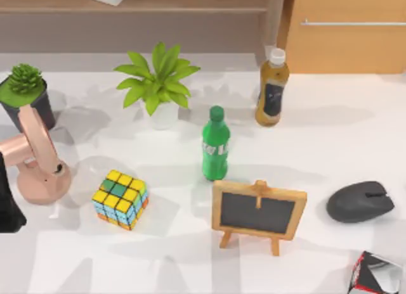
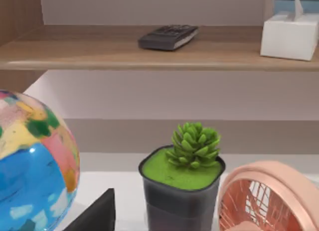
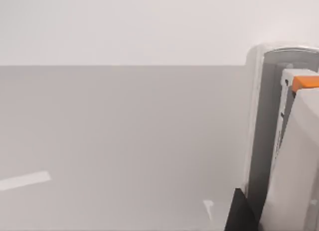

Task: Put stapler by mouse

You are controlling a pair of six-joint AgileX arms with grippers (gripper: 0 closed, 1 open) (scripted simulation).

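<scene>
Since the job turns on closing the gap to the mouse, I read everything from it: it lies on the white table with its long axis running roughly across the top view, scroll wheel toward the right end. On its near-edge side, close to it but apart and cut off by the corner of the top view, sits a red-edged black and white thing that I take, without certainty, to be the stapler. That puts both on the right arm's side. The right wrist view shows a pale grey body with an orange tab very close to the lens, beside a dark wedge I judge to be part of the right claw; whether that claw is open, closed or gripping, I cannot tell. The left arm is far off to the left of the mouse, beyond the small chalkboard easel and the Rubik's cube, next to the pink fan. Its left claw shows 1 dark edge, state unclear. I judge the right arm much the nearer, needing just a short shift toward the mouse.
</scene>
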